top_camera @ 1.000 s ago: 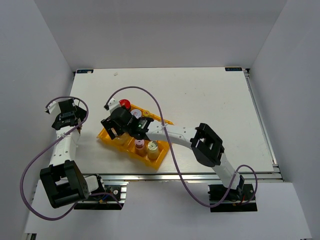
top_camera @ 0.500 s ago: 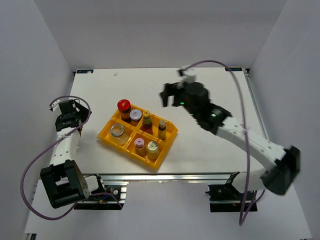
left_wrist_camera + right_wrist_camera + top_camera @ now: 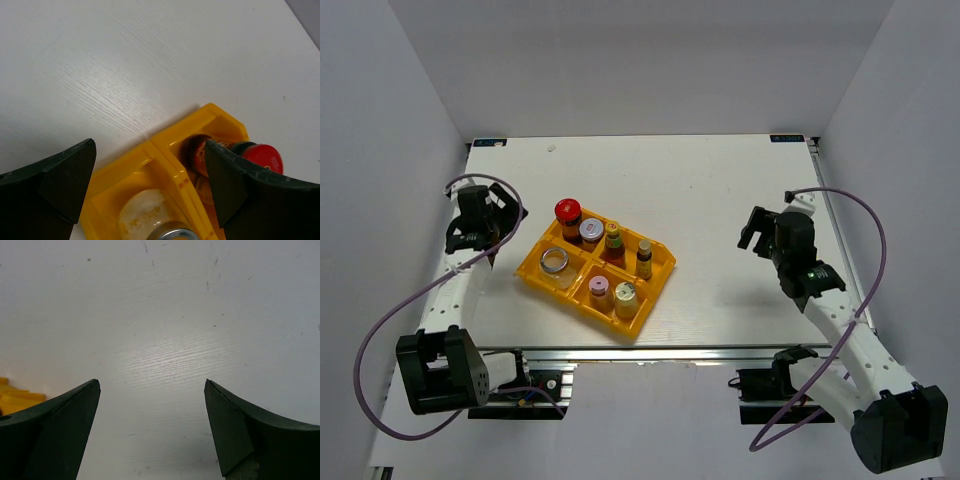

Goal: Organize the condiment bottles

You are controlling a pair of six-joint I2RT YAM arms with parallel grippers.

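Note:
The condiment bottles all stand in the yellow tray (image 3: 526, 272). The back row holds a red-capped bottle (image 3: 568, 210), a silver-purple-capped jar (image 3: 591, 230) and two slim brown bottles (image 3: 613, 242) (image 3: 644, 257). At the front are a wide clear glass jar (image 3: 554, 262), a pink-capped bottle (image 3: 600, 291) and a pale-green-capped bottle (image 3: 625, 293). My left gripper (image 3: 506, 214) hangs open just left of the tray. In its wrist view the left gripper (image 3: 150, 145) frames the glass jar (image 3: 145, 215) and the red-capped bottle (image 3: 262, 156). My right gripper (image 3: 758, 228) is open over bare table, far right of the tray.
The tray (image 3: 220, 112) lies skewed on the white table (image 3: 720, 190). In the right wrist view the right gripper (image 3: 151, 382) faces bare tabletop, with a corner of the tray (image 3: 10, 396) at the left edge. Grey walls enclose the table on three sides.
The right arm has swung from over the tray out to the right side of the table. The left gripper has moved back and right, closer to the tray's left corner.

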